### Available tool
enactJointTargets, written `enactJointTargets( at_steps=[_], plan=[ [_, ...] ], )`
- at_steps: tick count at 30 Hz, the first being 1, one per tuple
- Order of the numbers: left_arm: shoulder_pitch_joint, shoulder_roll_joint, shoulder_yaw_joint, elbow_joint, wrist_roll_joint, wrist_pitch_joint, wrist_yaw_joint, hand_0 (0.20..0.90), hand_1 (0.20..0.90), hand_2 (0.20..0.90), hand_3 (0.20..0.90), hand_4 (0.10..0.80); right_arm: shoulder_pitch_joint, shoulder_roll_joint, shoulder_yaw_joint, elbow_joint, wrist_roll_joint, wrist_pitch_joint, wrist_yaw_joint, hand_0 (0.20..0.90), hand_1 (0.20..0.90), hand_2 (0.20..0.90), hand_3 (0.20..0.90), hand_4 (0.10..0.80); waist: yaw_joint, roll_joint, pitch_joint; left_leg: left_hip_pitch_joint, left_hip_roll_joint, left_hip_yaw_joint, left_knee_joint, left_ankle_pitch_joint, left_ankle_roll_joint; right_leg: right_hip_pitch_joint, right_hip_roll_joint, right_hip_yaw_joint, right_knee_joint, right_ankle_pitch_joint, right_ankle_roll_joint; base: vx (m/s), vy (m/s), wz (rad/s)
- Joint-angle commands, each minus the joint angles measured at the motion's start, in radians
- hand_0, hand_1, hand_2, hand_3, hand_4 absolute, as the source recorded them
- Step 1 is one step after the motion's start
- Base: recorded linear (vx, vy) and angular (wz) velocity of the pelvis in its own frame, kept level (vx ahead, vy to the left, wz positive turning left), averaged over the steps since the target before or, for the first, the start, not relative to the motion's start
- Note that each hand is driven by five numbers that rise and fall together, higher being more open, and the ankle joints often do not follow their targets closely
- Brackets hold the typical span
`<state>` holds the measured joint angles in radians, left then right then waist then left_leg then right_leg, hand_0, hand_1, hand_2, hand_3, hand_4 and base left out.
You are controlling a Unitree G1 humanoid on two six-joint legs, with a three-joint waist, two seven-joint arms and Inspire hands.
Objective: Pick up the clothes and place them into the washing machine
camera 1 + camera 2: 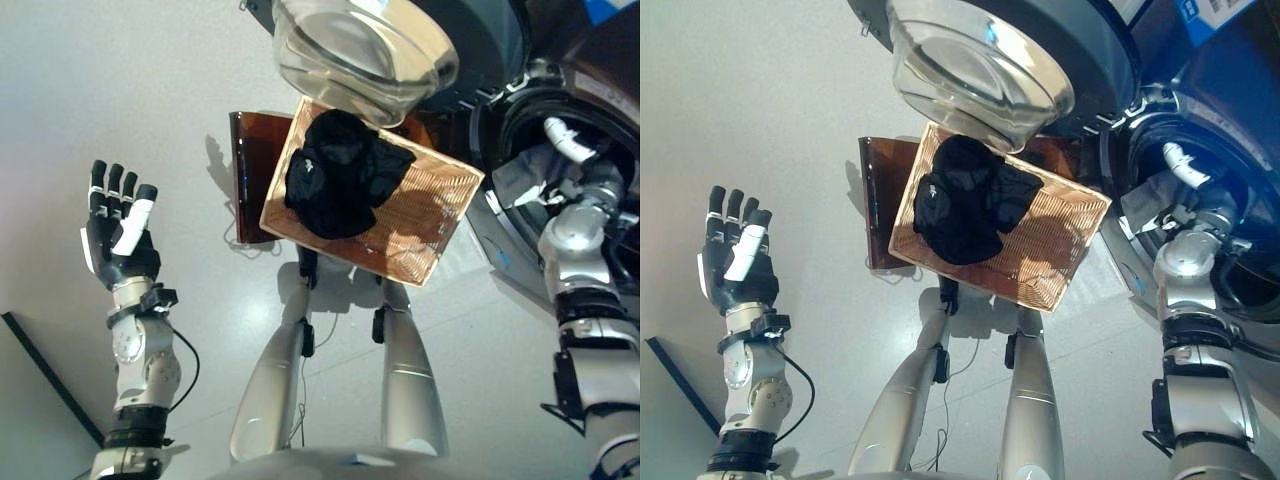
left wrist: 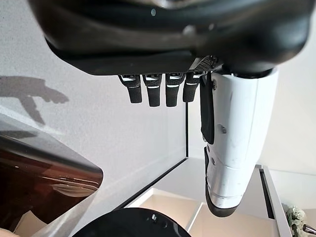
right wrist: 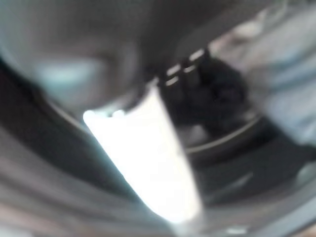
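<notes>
- Our left hand point(image 1: 120, 235) is raised over the pale floor point(image 1: 60, 90), well apart from everything, fingers straight and holding nothing.
- In the middle we see a rectangular woven wicker basket point(image 1: 425, 215) on a dark brown stand point(image 1: 255, 160); a heap of black clothes point(image 1: 340, 175) lies inside it.
- Above it hangs the washing machine's round glass door point(image 1: 365, 50), swung open.
- Our right hand point(image 1: 1180, 165) reaches into the dark drum point(image 1: 1230, 150) beside pale grey cloth point(image 1: 1145, 205); we cannot tell whether it grips anything.
</notes>
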<state>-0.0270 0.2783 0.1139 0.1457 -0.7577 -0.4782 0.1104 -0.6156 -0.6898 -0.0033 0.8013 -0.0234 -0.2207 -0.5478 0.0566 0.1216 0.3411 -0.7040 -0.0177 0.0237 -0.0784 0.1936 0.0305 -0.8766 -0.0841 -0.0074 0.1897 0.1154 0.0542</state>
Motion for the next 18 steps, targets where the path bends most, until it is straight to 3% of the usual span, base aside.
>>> enactJointTargets(
  at_steps=[1, 18],
  plan=[
    [0.062, 0.022, 0.099, -0.077, 0.041, -0.103, -0.005, 0.9, 0.9, 0.9, 0.9, 0.8, 0.035, -0.016, 0.08, -0.004, -0.181, 0.031, -0.043, 0.9, 0.9, 0.9, 0.9, 0.8, -0.006, 0.017, -0.09, 0.031, -0.008, -0.007, -0.009, -0.092, -0.075, 0.001, -0.028, -0.033, -0.067, -0.028, 0.035, 0.0, 0.0, 0.0],
    [0.053, 0.003, 0.118, -0.082, 0.051, -0.099, 0.0, 0.9, 0.9, 0.9, 0.9, 0.8, 0.014, 0.04, 0.148, 0.125, -0.349, 0.131, -0.047, 0.9, 0.9, 0.9, 0.9, 0.8, 0.003, 0.022, -0.085, 0.025, -0.01, -0.009, -0.009, -0.088, -0.075, -0.001, -0.03, -0.033, -0.078, -0.022, 0.034, 0.0, 0.0, 0.0]
  ],
)
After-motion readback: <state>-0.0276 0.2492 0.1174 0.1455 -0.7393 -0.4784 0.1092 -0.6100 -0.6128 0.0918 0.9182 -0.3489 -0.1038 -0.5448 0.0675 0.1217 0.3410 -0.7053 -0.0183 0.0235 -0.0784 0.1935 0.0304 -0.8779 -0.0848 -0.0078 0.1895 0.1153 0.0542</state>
